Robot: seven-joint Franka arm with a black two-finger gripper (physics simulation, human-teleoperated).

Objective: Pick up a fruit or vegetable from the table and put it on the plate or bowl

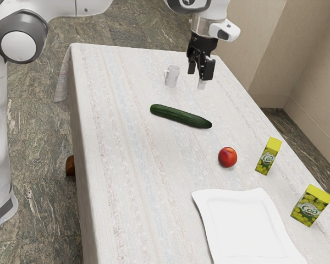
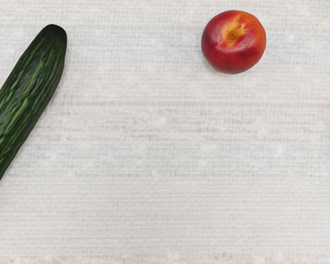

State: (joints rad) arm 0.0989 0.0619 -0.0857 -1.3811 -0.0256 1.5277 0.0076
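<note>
- Nearest: white square plate (image 1: 247, 231) flat on the cloth, its near corner cut off by the lower edge of the exterior view.
- Just beyond, toward the exterior view's right: yellow-green carton (image 1: 310, 205) with a grape picture, standing upright near the table's edge; label lettering too small to read.
- A little farther back: second carton (image 1: 268, 156) of the same kind, also upright, well apart from the first.
- Beside that, toward the exterior view's left: peach (image 1: 227, 157), red with an orange patch, resting on the cloth between plate and cucumber, touching neither. Seen whole in the wrist view (image 2: 234, 41).
- Mid-table: cucumber (image 1: 180, 116), dark green, lying flat and slantwise. One end cut off in the wrist view (image 2: 22, 104).
- Far end: white mug (image 1: 172, 75), upright, handle side hard to make out.
- Just beside the mug, raised above the cloth: black gripper (image 1: 201, 74), fingers spread apart, empty between them.
- Arm (image 1: 22, 33) entering from upper left, upper links cut off at the top.
- Surface: pale woven tablecloth (image 1: 121, 165) with faint stripes, draped over the table's edges.
- Small brown object (image 1: 70, 165) under the cloth's side edge, mostly hidden; unidentifiable.
- Room: mottled grey-green stone floor (image 1: 38, 137); plain beige walls (image 1: 297, 49) behind.
</note>
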